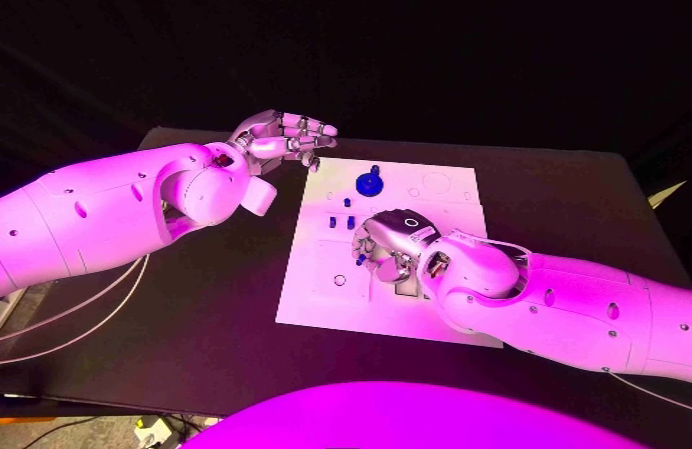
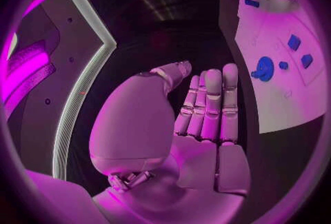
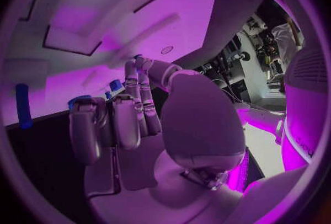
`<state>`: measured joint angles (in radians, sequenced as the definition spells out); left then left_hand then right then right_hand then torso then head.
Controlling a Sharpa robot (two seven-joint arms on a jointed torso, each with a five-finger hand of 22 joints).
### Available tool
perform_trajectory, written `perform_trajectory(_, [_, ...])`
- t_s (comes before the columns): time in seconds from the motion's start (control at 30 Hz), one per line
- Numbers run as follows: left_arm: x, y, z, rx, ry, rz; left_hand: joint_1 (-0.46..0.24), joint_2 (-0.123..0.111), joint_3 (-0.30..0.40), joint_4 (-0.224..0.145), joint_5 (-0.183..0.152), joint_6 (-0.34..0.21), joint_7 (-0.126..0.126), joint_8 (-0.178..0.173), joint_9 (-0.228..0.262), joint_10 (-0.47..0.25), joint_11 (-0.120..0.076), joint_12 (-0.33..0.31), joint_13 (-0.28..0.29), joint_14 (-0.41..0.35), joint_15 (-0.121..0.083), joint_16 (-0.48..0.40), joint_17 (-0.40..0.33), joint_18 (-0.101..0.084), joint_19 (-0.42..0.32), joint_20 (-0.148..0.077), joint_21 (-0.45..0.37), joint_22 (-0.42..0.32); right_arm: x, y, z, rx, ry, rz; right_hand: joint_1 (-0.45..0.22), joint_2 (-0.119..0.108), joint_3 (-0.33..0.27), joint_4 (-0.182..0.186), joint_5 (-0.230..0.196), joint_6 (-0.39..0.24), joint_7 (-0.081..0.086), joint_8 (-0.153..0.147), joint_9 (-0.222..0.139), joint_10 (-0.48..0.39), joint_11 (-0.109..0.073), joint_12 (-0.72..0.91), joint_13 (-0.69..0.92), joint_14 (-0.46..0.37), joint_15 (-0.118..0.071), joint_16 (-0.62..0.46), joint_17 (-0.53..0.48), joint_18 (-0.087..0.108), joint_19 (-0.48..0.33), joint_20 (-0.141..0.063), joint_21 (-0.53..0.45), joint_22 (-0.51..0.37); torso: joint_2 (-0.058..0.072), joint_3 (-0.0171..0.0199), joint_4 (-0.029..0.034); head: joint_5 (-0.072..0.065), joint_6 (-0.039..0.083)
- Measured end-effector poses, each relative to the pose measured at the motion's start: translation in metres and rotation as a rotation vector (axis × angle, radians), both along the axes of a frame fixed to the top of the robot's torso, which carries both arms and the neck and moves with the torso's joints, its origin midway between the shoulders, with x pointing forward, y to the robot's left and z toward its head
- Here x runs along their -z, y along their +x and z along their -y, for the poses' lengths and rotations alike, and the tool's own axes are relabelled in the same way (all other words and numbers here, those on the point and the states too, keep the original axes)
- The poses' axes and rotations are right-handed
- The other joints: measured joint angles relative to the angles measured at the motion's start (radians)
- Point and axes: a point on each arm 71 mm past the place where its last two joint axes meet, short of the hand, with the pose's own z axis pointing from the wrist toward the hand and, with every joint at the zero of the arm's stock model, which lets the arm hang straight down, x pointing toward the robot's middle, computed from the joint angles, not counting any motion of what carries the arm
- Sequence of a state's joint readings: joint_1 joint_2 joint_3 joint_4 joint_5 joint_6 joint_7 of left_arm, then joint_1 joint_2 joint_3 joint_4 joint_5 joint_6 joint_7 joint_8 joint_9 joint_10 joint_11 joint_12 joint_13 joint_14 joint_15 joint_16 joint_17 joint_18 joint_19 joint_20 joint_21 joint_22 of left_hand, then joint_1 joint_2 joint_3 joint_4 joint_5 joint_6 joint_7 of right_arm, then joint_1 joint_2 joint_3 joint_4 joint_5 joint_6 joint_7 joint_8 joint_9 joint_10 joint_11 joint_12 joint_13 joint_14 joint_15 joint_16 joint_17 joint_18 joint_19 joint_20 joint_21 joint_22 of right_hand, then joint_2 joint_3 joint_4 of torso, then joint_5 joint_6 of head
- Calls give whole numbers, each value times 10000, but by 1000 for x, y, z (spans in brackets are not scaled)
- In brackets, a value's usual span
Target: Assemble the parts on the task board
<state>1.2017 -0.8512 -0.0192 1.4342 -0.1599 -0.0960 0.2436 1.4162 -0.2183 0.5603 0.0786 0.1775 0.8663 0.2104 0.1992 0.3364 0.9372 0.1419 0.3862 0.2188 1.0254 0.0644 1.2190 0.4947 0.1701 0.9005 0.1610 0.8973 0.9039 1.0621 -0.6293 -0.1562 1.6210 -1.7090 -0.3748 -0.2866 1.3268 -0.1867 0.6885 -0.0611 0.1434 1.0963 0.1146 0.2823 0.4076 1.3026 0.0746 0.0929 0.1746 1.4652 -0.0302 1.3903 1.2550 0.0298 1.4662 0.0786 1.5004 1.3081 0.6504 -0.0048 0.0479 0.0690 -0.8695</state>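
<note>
Right hand point(image 1: 392, 241) over task board point(image 1: 325, 294); left hand point(image 1: 284, 137) beside board's corner.

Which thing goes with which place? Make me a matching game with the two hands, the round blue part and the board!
Things:
1. left hand
2. right hand
3. round blue part
4. board

Places:
A. lies on the black table
B. above the board's middle
C. on the board's far half
D. beside the board's far left corner

Pairs: 1-D, 2-B, 3-C, 4-A
</note>
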Motion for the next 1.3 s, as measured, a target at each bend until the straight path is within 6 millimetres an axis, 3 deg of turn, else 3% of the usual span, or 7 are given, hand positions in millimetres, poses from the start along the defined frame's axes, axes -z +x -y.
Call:
perform_trajectory(0.4, [0, 0, 0, 5, 11, -25, 0, 0, 0, 0, 0, -16, -16, 0, -7, -27, 28, 0, 0, 0, 0, 0, 1, 0, 0, 0, 0, 1, 1, 0, -3, -77, -174, -55, -1, 57, -4, -3, -99, 1, 3, -24, 52, 1, -1, -7, 26, 14, 14, 0, -93, 0, 0, 0, 0, -2, -2, 1, -4, 13, -31])
perform_trajectory(0.5, [0, 0, 0, 5, 15, -28, 0, 0, 0, 0, 0, -16, -16, 0, -7, -27, 27, 0, 0, 0, 0, 0, -3, 0, 0, 0, 0, 1, 2, 0, -4, -89, -225, -76, -132, 105, -94, 71, -100, -159, 119, -80, 67, 16, -61, -129, 90, 16, 15, 0, -139, 0, 0, 0, 0, -2, -3, 1, 0, 8, -32])
perform_trajectory(0.63, [0, 0, 0, 3, 21, -37, 0, 0, 0, 0, 0, -16, -16, 0, -7, -27, 27, 0, 1, 0, 0, 0, -8, 0, 0, 0, 0, 1, 3, 1, -3, -89, -311, -120, -701, -95, -378, 272, -455, -746, 186, -421, 45, -33, -245, -272, 104, -4, 41, 0, -226, -1, 0, 0, -133, -3, -3, -5, 0, 6, -32])
perform_trajectory(0.73, [0, 0, -1, 0, 24, -44, 0, 0, 0, 0, 0, -16, -16, 0, -6, -27, 27, 0, 0, 0, 0, 0, -8, 0, 0, 0, 0, 1, 4, 1, -3, -86, -343, -145, -920, -326, -514, 408, -718, -1152, 171, -722, -90, -282, -120, -293, 101, 13, 89, -38, -288, 0, 0, 0, -229, -3, -3, -5, 0, 5, -33])
perform_trajectory(0.87, [0, 0, -1, -6, 31, -52, 0, 0, 0, 0, 0, -16, -16, 0, -6, -27, 27, 0, 1, 0, 0, 0, -8, 1, 0, 0, 0, 1, 4, 1, -2, -91, -338, -165, -945, -532, -627, 466, -718, -1288, 205, -838, -115, -493, -85, -260, 98, 13, 89, -47, -373, 0, -14, 62, -387, -4, -4, -6, 0, 5, -33])
perform_trajectory(1.1, [0, 0, -2, -28, 47, -66, 0, 0, 0, 0, 0, -52, 20, 0, -6, -27, 27, 0, -9, 0, 0, 0, -8, 0, 0, 0, -41, 2, 4, 0, 1, -19, -264, -167, -894, -690, -853, 588, -780, -1519, 265, -1049, -145, -1114, 7, -256, -81, 13, 160, -349, -850, 0, -6, 81, -1030, -5, -6, -6, 0, 12, -33])
perform_trajectory(1.3, [1, 0, -3, -40, 66, -92, 0, 0, 0, 0, 0, -52, 20, 0, -5, -27, 27, 0, -9, 0, 0, 0, -7, 1, 0, 0, -41, -8, 2, -1, 11, 164, -167, -136, -895, -690, -871, 571, -780, -1562, 241, -1058, -145, -1169, 59, -274, -38, 13, 160, -349, -873, -1, 0, 148, -1047, -5, -6, 1, -3, -8, 6])
